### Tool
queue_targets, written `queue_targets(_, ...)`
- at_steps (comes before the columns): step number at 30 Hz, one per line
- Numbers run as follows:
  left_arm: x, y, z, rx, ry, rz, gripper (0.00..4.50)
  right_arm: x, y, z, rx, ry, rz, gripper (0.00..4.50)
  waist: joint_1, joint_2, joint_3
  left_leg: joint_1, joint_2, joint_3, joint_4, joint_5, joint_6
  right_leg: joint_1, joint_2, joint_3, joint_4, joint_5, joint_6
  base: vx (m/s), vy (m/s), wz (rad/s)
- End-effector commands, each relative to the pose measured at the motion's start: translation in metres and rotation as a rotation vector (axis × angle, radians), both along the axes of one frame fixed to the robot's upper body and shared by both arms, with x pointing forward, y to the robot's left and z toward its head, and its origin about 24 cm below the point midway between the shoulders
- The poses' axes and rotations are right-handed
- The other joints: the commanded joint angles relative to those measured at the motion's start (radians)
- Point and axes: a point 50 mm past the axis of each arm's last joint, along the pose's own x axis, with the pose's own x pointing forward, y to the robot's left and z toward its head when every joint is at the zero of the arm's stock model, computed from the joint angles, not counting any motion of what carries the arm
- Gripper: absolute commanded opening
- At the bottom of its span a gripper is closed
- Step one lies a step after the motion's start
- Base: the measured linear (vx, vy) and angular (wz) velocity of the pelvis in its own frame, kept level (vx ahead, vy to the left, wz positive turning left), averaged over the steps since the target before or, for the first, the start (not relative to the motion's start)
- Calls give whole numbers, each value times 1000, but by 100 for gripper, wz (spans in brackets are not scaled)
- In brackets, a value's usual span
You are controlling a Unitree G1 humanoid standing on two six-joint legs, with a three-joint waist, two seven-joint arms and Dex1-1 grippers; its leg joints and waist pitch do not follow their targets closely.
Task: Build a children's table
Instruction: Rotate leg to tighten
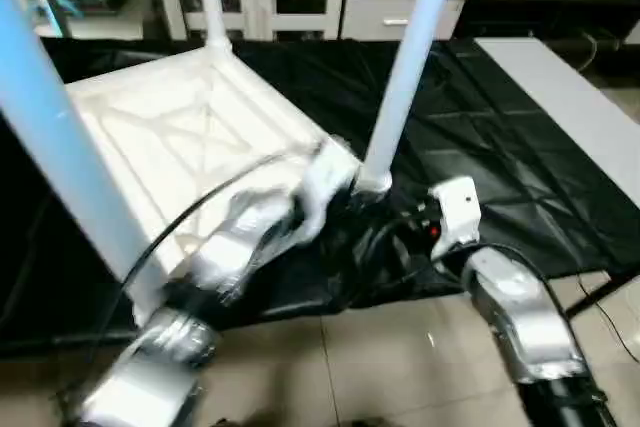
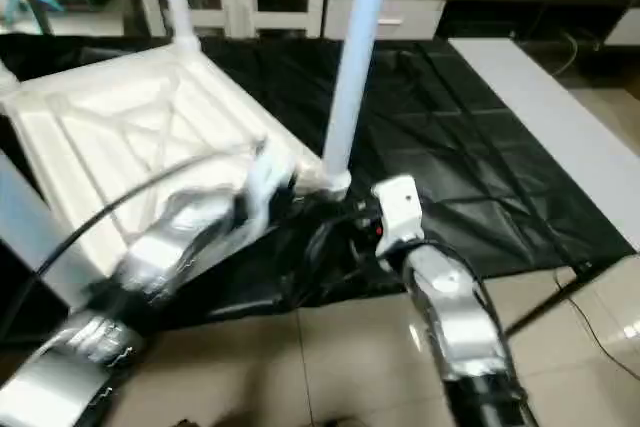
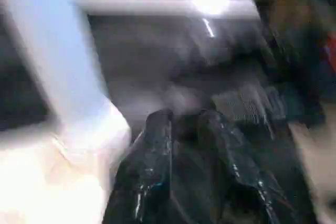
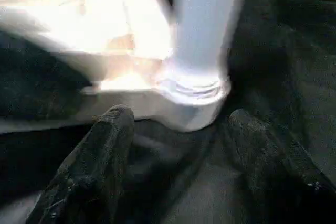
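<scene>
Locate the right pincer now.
In the right wrist view, the right pincer is open, just short of the tabletop's near corner socket, where a leg stands upright.

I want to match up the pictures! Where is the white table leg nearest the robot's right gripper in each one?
Left eye view: the leg rises right of centre from the tabletop's near corner.
Right eye view: the same leg stands near the middle.
Left wrist view: a blurred leg shows; which one, I cannot tell.
Right wrist view: the leg rises beyond the two fingers.
Shared landmark: the corner socket.
</scene>
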Motion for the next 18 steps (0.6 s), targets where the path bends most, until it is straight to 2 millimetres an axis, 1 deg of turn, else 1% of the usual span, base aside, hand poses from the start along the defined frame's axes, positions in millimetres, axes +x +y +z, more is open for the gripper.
queue_targets(1, -5, 6, 0, 96, 9, -22, 138, -9, 8, 9, 33, 7, 150, 318, -1, 9, -61, 7, 25, 7, -75, -190, 67, 68, -43, 50, -67, -195, -183, 0, 0, 0)
queue_targets(2, -5, 11, -1, 128, 9, 1, 138, -14, 10, 10, 36, 18, 207, 318, -1, 12, -60, 7, 23, 8, -75, -200, 63, 66, -41, 50, -68, -207, -178, 0, 0, 0)
queue_targets(3, -6, 18, -2, 165, 11, 30, 138, -20, 11, 11, 34, 29, 271, 318, -2, 9, -59, 6, 23, 9, -76, -217, 52, 66, -41, 49, -72, -240, -168, 0, 0, 0)
queue_targets(4, -6, 25, -2, 201, 9, 57, 138, -25, 11, 11, 32, 44, 322, 318, 1, 10, -59, 8, 24, 8, -77, -222, 48, 66, -43, 49, -75, -252, -162, 0, 0, 0)
queue_targets(5, -6, 25, -2, 201, 9, 57, 138, -25, 11, 11, 32, 44, 322, 318, 4, 12, -55, 14, 27, 10, -78, -237, 43, 58, -43, 51, -80, -272, -161, 0, 0, 0)
queue_targets(6, -8, 38, -1, 294, 14, 104, 138, -32, 10, 11, 39, 69, 385, 318, 0, 9, -55, 15, 28, 10, -80, -258, 30, 60, -43, 51, -77, -286, -164, 0, 0, 0)
queue_targets(7, -11, 43, 1, 330, 19, 118, 138, -34, 9, 12, 44, 76, 396, 318, 2, 10, -47, 13, 27, 9, -84, -280, 27, 59, -42, 51, -82, -333, -146, 0, 0, 0)
queue_targets(8, -12, 47, 2, 371, 20, 138, 138, -34, 8, 12, 41, 74, 399, 318, 2, 10, -50, 16, 28, 6, -85, -293, 19, 60, -45, 51, -80, -347, -143, 0, 0, 0)
queue_targets(9, -9, 49, 3, 380, -1, 177, 138, -34, 8, 12, 39, 71, 395, 318, -1, 10, -48, 11, 24, 4, -87, -299, 13, 60, -43, 50, -84, -377, -132, 0, 0, 0)
queue_targets(10, -7, 49, 4, 378, -9, 196, 138, -34, 8, 12, 39, 71, 395, 318, -3, 6, -49, 13, 20, 5, -84, -304, 12, 57, -42, 50, -90, -410, -116, 0, 0, 0)
queue_targets(11, -2, 50, 6, 365, -35, 255, 138, -34, 8, 12, 38, 71, 395, 318, -3, 6, -50, 13, 19, 4, -82, -303, 11, 57, -42, 50, -89, -414, -113, 0, 0, 0)
queue_targets(14, 6, 50, 9, 357, -82, 336, 138, -33, 9, 12, 38, 72, 392, 318, -6, 3, -52, 8, 15, 4, -80, -290, 18, 57, -41, 49, -94, -427, -99, 0, 0, 0)
queue_targets(15, 11, 50, 8, 382, -107, 356, 138, -33, 9, 12, 33, 75, 394, 318, -6, 2, -52, 8, 14, 4, -79, -291, 21, 56, -40, 47, -98, -443, -88, 0, 0, 0)
queue_targets(16, 13, 51, 7, 400, -119, 361, 138, -33, 9, 12, 30, 78, 397, 318, -5, 2, -54, 8, 12, 3, -77, -281, 25, 55, -40, 47, -100, -445, -78, 0, 0, 0)
queue_targets(17, 14, 51, 7, 423, -125, 362, 138, -33, 9, 12, 26, 80, 400, 318, -5, 1, -56, 6, 13, 2, -77, -274, 25, 57, -41, 47, -97, -435, -78, 0, 0, 0)
queue_targets(18, 16, 51, 5, 447, -136, 374, 138, -33, 9, 12, 23, 81, 399, 318, -9, -2, -55, -2, 13, -1, -80, -266, 27, 62, -40, 45, -95, -434, -72, 0, 0, 0)
